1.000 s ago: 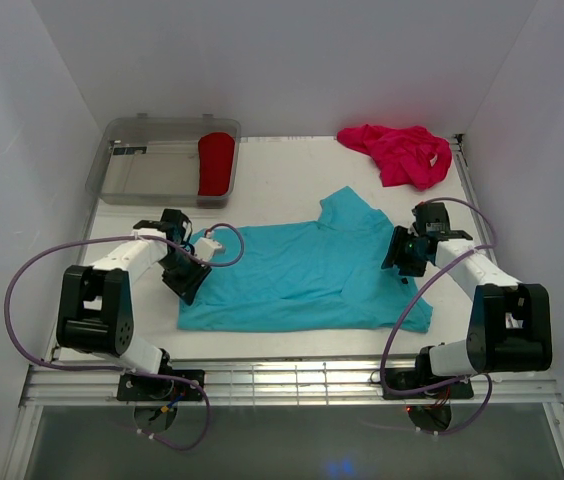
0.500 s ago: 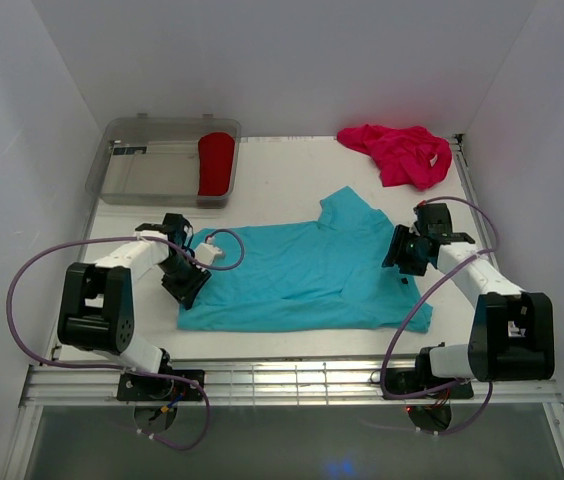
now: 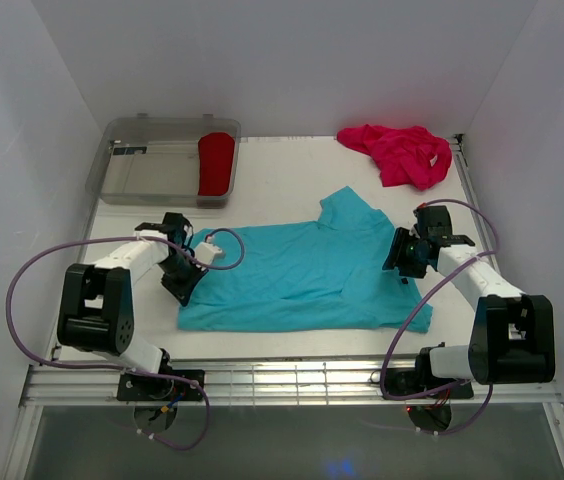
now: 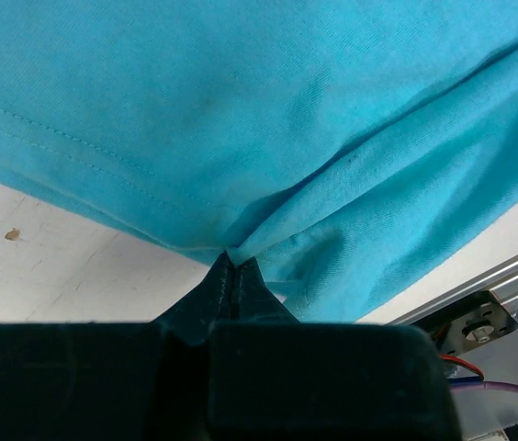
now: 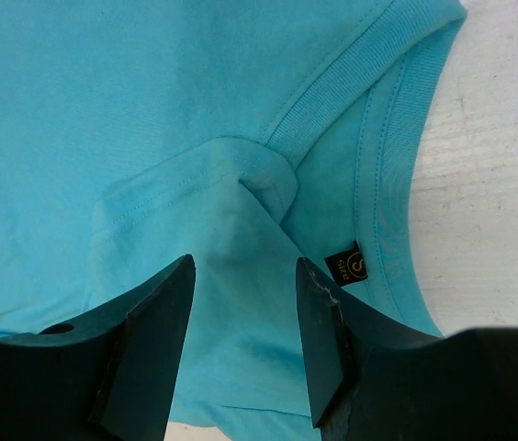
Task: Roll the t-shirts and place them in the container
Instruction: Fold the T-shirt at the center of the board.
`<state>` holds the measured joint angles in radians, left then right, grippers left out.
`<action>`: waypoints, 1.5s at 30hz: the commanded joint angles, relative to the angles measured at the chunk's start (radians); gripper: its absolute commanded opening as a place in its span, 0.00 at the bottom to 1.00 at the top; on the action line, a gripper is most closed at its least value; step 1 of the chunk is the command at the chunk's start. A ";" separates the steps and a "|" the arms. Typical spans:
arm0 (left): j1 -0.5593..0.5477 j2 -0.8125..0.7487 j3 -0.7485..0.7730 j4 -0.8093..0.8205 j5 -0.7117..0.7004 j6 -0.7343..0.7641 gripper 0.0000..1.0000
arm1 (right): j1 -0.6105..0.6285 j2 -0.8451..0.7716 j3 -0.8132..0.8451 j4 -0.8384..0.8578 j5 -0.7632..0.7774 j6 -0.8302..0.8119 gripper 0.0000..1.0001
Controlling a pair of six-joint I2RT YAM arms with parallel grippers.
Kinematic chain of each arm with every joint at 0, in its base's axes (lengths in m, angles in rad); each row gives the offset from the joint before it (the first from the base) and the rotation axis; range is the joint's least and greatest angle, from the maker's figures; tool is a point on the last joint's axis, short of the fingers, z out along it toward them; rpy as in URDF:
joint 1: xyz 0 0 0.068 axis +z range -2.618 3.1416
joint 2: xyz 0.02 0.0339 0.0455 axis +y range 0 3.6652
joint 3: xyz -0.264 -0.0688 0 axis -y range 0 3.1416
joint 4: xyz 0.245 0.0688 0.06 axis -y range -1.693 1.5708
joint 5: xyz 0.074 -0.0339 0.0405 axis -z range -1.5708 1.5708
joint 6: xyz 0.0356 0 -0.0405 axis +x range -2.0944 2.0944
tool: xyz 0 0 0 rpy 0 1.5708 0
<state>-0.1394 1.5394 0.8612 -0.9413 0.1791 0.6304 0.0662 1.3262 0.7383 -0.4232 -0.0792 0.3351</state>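
Pinching turquoise t-shirt (image 4: 241, 110), left gripper (image 4: 230, 271) half-hidden

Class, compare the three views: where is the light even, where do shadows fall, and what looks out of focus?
Top external: soft, even light, no glare; the turquoise-blue cloth t-shirt is sharp. Left wrist: stitching crisp, a dark shadow runs along the fold, and the black left gripper blurs close to the lens. Right wrist: the black right gripper is soft-edged, collar ribbing sharp.

Spread t-shirt (image 3: 302, 275) mid table (image 3: 282, 185); left tool (image 3: 189, 284) on its left edge, right tool (image 3: 402, 262) on its right edge. Second t-shirt (image 3: 402, 152) far right; third t-shirt (image 3: 216, 165) in bin (image 3: 147, 178) far left.
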 commanded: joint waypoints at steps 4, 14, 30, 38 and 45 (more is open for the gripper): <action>0.001 -0.062 0.081 -0.039 0.011 -0.034 0.00 | 0.004 -0.019 0.001 0.049 -0.054 -0.027 0.54; 0.001 -0.102 0.124 -0.067 0.026 -0.047 0.00 | 0.009 0.067 0.035 0.083 -0.018 -0.057 0.56; 0.000 -0.117 0.116 -0.051 -0.049 -0.060 0.00 | 0.011 0.127 0.055 0.138 0.005 -0.080 0.08; 0.001 -0.114 0.142 -0.013 -0.030 -0.095 0.00 | 0.011 0.054 0.058 0.166 -0.001 -0.084 0.08; 0.001 -0.067 0.075 0.056 -0.082 -0.101 0.00 | 0.011 0.094 0.039 0.149 0.016 -0.081 0.08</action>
<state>-0.1394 1.4685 0.9550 -0.9352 0.1299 0.5407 0.0734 1.4109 0.7643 -0.2882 -0.0845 0.2646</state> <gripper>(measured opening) 0.012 0.086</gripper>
